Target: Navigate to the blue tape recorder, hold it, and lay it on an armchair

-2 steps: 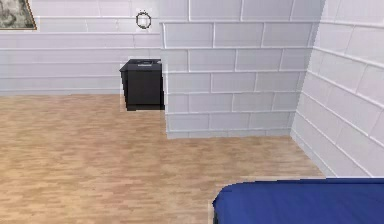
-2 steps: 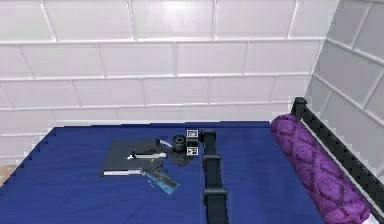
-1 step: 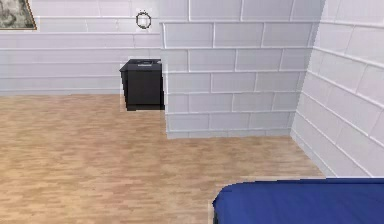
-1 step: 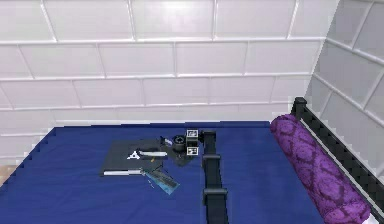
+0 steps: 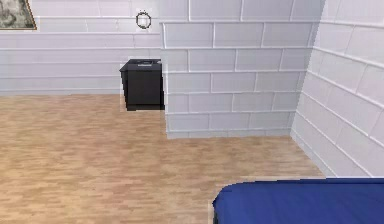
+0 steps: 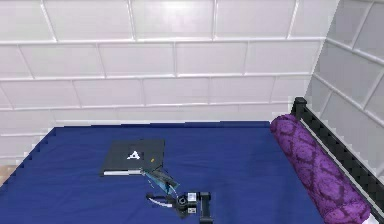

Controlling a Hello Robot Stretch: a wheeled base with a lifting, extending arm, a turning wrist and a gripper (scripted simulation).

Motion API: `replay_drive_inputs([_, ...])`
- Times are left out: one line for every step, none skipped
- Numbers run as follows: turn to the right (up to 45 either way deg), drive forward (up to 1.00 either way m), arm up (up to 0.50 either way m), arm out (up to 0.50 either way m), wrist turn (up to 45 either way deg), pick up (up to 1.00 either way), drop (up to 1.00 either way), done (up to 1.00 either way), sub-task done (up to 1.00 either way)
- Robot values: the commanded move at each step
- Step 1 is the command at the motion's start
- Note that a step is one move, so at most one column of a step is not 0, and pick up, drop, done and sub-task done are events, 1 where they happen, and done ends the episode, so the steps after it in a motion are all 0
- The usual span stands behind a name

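Note:
A flat dark slab with a small white mark (image 6: 135,158) lies on the blue bed cover (image 6: 230,160) in the arm side view, left of the middle. The gripper (image 6: 158,186) reaches in from the bottom edge, and its thin fingers end short of the slab; a teal-blue object lies between them and the slab's near corner. The teal-blue object lies right at the gripper's far end, so I cannot tell whether the gripper holds anything or touches the object. The arm's dark end with its white squares (image 6: 196,203) sits just right of the gripper.
A purple bolster (image 6: 310,165) lies along the bed's right end against a dark frame (image 6: 300,108). White block walls stand behind it. In the forward view a black cabinet (image 5: 142,85) stands by a wall corner, above bare wood floor (image 5: 100,150); the bed's corner (image 5: 300,200) is at bottom right.

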Motion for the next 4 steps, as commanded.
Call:
replay_drive_inputs([0.0,0.0,0.0,0.0,0.0,1.0,0.0,0.0,0.0])
replay_drive_inputs([0.0,0.0,0.1,0.0,0.0,0.0,0.0,0.0,0.0])
replay_drive_inputs([0.0,0.0,0.44,0.0,0.0,0.0,0.0,0.0,0.0])
replay_drive_inputs([0.0,0.0,0.0,0.0,-45.0,0.0,0.0,0.0,0.0])
